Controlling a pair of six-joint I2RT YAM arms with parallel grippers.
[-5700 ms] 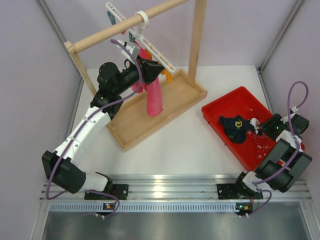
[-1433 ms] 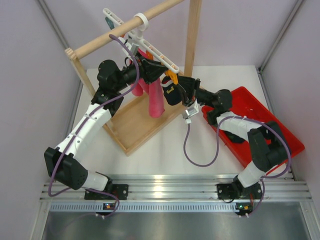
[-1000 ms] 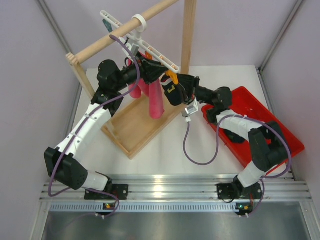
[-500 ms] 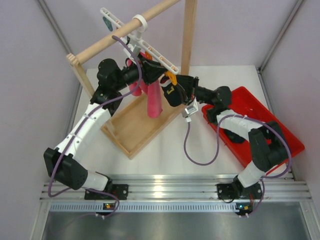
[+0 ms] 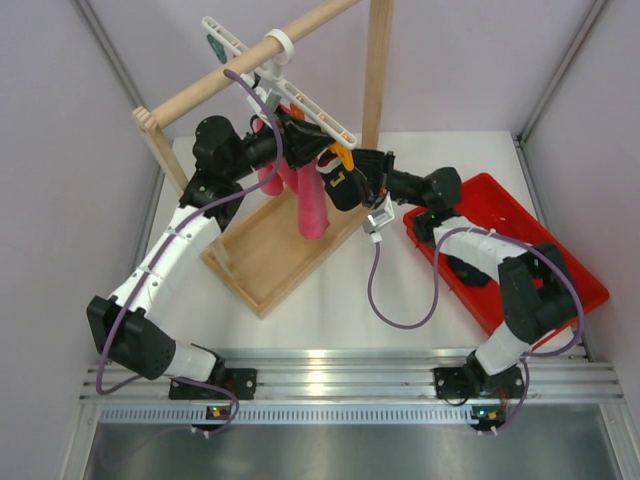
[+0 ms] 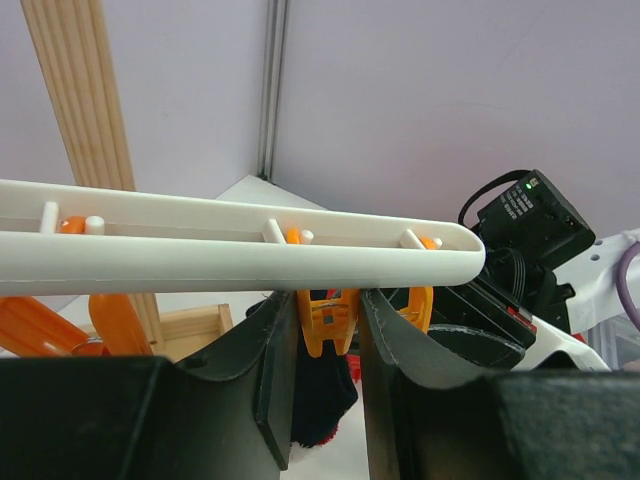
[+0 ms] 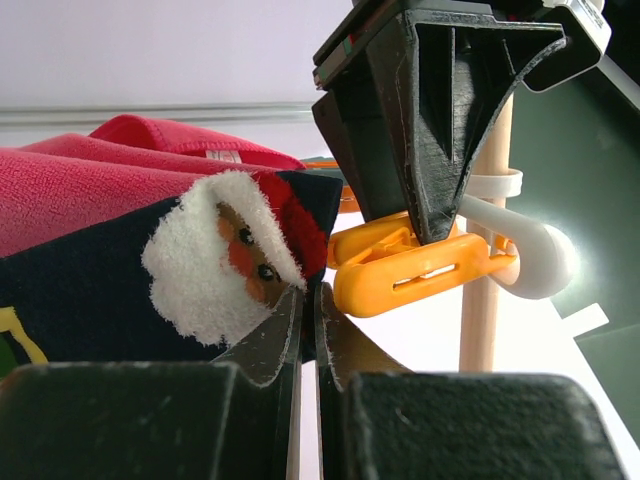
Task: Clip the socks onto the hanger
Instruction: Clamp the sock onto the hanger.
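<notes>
Socks are split: one dark sock (image 5: 466,271), partly hidden by the right arm, lies in the red tray (image 5: 497,197) at the right of the worktop (image 5: 420,300). The other, a navy sock with a Santa face (image 7: 120,290), is held up left of the tray, just beside the hanger. The right gripper (image 7: 308,300) is pinched narrow on this sock's edge. Just beyond it is the orange clip (image 7: 410,265), which the left gripper (image 6: 330,320) squeezes from both sides under the white hanger (image 6: 250,255). Whether the clip mouth is open enough cannot be told.

To do this step well, the left gripper should hold its squeeze while the right gripper slides the sock's edge deep into the clip mouth. The left should then let go first and the right only after the clip bites. The pink cloth (image 5: 310,205) hangs just to the left and should stay out of the clip. The hanger hooks over the wooden rail frame (image 5: 190,80) at the far side and will likely swing, so pushes should be slow.
</notes>
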